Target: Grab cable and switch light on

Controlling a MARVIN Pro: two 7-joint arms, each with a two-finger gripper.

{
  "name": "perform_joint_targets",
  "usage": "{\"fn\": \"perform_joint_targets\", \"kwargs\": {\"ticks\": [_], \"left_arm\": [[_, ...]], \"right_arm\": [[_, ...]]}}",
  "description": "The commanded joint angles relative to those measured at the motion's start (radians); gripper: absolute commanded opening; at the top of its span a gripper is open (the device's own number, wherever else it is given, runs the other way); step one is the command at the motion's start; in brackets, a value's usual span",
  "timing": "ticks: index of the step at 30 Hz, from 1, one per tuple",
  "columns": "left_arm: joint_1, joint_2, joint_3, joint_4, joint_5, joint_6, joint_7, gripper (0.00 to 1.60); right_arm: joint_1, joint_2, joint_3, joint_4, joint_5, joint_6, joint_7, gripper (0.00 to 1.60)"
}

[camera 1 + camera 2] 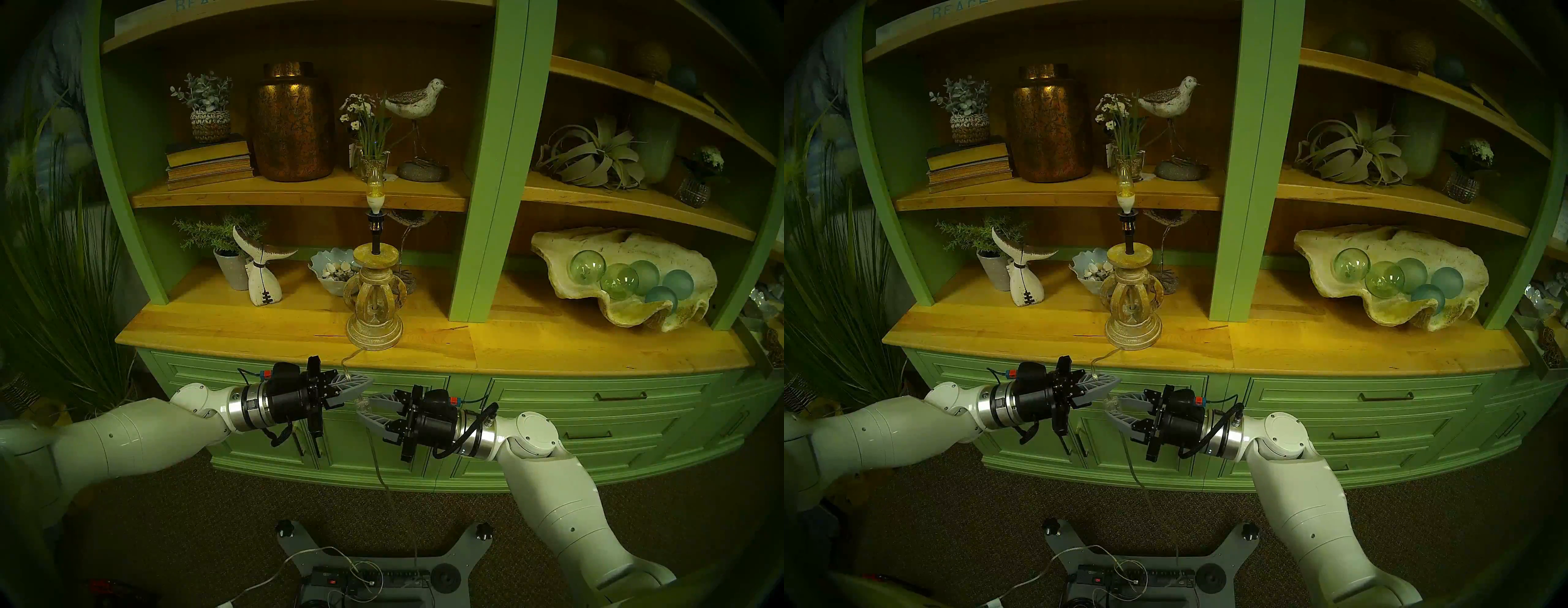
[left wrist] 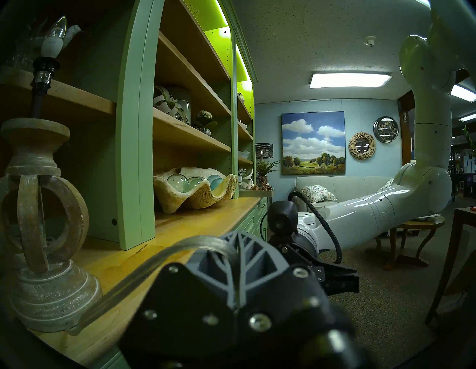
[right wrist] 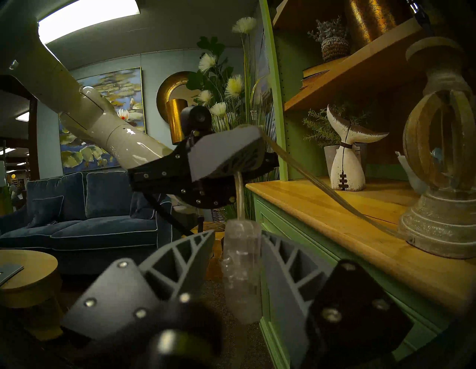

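Observation:
The light is a candle-shaped bulb [image 1: 375,187] on a black stem above a carved beige wooden lamp base [image 1: 375,305] on the counter. It is not lit. The clear cable [image 1: 345,365] drops off the counter edge into my left gripper [image 1: 367,381], which is shut on it; the left wrist view shows the cable [image 2: 144,268] running from the lamp base. Just below, the clear inline switch [image 1: 361,403] hangs between the fingers of my right gripper [image 1: 362,406]. In the right wrist view the switch [image 3: 240,270] touches one finger, with a thin gap to the other.
The wooden counter [image 1: 254,327] holds a whale-tail figure [image 1: 263,271], a shell bowl [image 1: 331,271] and a giant clam shell [image 1: 572,293] holding green glass balls. Green cabinet drawers stand behind both grippers. A power strip [image 1: 365,579] lies on the robot base below.

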Motion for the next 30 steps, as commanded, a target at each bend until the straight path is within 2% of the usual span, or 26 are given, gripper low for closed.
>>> {"fn": "perform_joint_targets", "kwargs": {"ticks": [1,4,5,9,12,15,17,21,22,24,25,27,30], "left_arm": [[-0.042,0.001,-0.004,-0.018,-0.017,-0.015,-0.103,0.0],[-0.045,0.0,-0.001,-0.014,-0.022,-0.017,-0.117,0.0],[-0.047,0.003,0.004,-0.02,-0.015,-0.019,-0.093,0.0],[-0.05,0.003,0.01,-0.019,-0.017,-0.022,-0.095,0.0],[-0.053,0.004,0.014,-0.02,-0.017,-0.024,-0.093,0.0],[-0.056,0.005,0.02,-0.021,-0.017,-0.027,-0.089,0.0],[-0.059,0.005,0.023,-0.021,-0.018,-0.028,-0.09,0.0],[-0.063,0.006,0.03,-0.021,-0.019,-0.032,-0.088,0.0],[-0.064,0.006,0.031,-0.02,-0.021,-0.032,-0.092,0.0],[-0.066,0.007,0.034,-0.022,-0.019,-0.034,-0.086,0.0],[-0.067,0.007,0.036,-0.021,-0.021,-0.034,-0.09,0.0],[-0.069,0.008,0.04,-0.023,-0.019,-0.036,-0.08,0.0],[-0.072,0.008,0.044,-0.023,-0.02,-0.038,-0.081,0.0]], "right_arm": [[0.022,-0.012,-0.008,-0.009,0.004,0.003,0.007,1.22],[0.022,-0.015,-0.009,-0.006,0.003,0.001,0.009,1.08],[0.023,-0.015,-0.009,-0.005,0.003,0.001,0.01,1.1],[0.028,-0.017,-0.013,0.003,0.0,0.001,0.012,1.2],[0.031,-0.018,-0.015,0.009,-0.001,0.0,0.012,1.07],[0.035,-0.017,-0.017,0.021,-0.004,-0.003,0.013,1.09],[0.037,-0.017,-0.018,0.027,-0.005,-0.006,0.014,1.01],[0.041,-0.017,-0.02,0.034,-0.008,-0.016,0.015,0.65],[0.041,-0.017,-0.02,0.036,-0.008,-0.018,0.016,0.48],[0.042,-0.018,-0.018,0.04,-0.005,-0.02,0.017,0.28],[0.043,-0.019,-0.018,0.041,-0.004,-0.022,0.018,0.26],[0.044,-0.019,-0.017,0.044,-0.003,-0.026,0.019,0.0],[0.045,-0.02,-0.016,0.045,0.0,-0.031,0.021,0.0]]}}
